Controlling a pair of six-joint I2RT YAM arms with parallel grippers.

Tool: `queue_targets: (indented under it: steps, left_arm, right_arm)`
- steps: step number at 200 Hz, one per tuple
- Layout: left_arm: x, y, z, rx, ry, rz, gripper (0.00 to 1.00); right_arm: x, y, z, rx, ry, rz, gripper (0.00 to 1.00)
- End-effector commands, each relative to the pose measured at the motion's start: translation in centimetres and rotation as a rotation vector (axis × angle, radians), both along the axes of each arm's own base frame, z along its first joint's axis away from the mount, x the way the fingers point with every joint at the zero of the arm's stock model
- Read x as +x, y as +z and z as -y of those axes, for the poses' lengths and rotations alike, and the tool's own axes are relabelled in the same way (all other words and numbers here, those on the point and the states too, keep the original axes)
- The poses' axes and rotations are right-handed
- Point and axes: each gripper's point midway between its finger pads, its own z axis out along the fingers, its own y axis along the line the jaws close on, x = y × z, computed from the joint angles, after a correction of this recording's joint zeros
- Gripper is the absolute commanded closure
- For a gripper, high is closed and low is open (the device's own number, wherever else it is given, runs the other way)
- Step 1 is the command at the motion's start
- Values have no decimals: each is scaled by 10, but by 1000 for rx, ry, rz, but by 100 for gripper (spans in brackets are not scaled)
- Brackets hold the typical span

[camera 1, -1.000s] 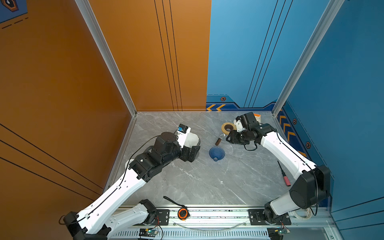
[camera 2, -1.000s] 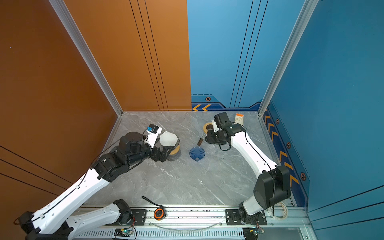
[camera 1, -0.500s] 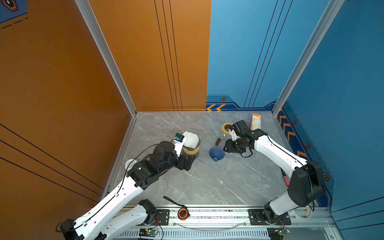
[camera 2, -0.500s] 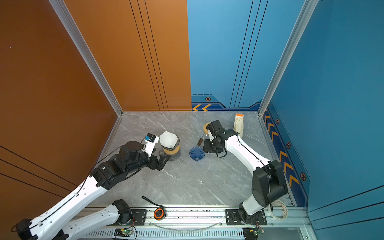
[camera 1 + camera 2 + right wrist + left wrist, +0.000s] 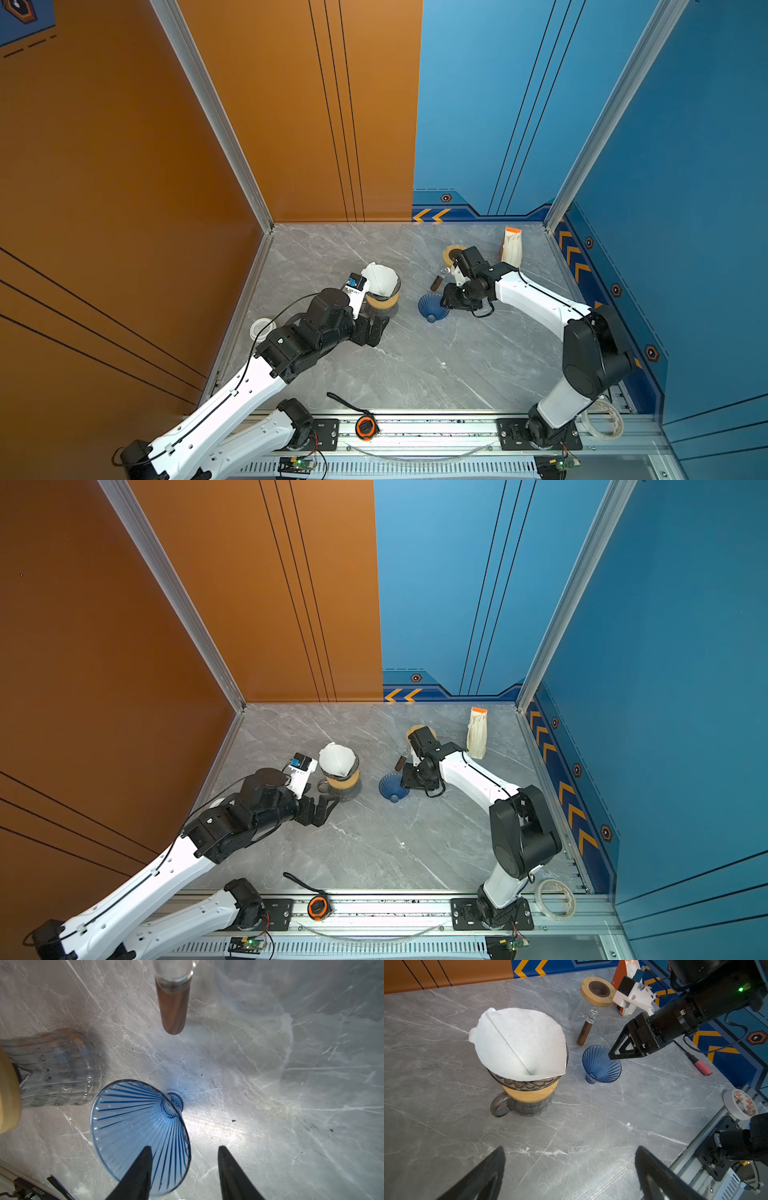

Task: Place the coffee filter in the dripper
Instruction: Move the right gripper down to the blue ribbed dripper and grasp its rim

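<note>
White filter (image 5: 380, 277) sits in the dripper (image 5: 380, 296), nine o'clock from a blue cone (image 5: 428, 304) whose rim lies between spread right fingers (image 5: 446, 301); left fingers (image 5: 372, 330) gape empty.

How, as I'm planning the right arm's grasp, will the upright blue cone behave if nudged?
Upright on its narrow foot, the blue cone would likely slide or topple. It looks like smooth, rigid glass or plastic: probably slippery, possibly breakable. The open right gripper appears to straddle its thin rim.
</note>
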Motion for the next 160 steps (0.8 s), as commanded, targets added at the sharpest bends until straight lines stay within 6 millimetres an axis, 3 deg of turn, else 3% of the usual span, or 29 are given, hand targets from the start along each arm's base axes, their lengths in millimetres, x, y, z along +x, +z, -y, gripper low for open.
queue_targets:
  steps: [1, 63, 160]
  left_arm:
    - [2, -4, -2, 15, 11, -12, 2]
    - [5, -5, 1, 28, -3, -8, 2]
    - [9, -8, 4, 34, -3, -13, 2]
  right_arm:
    - [4, -2, -9, 18, -4, -2, 51]
    - [6, -18, -15, 3, 0, -37, 59]
    - [7, -20, -18, 11, -10, -43, 83]
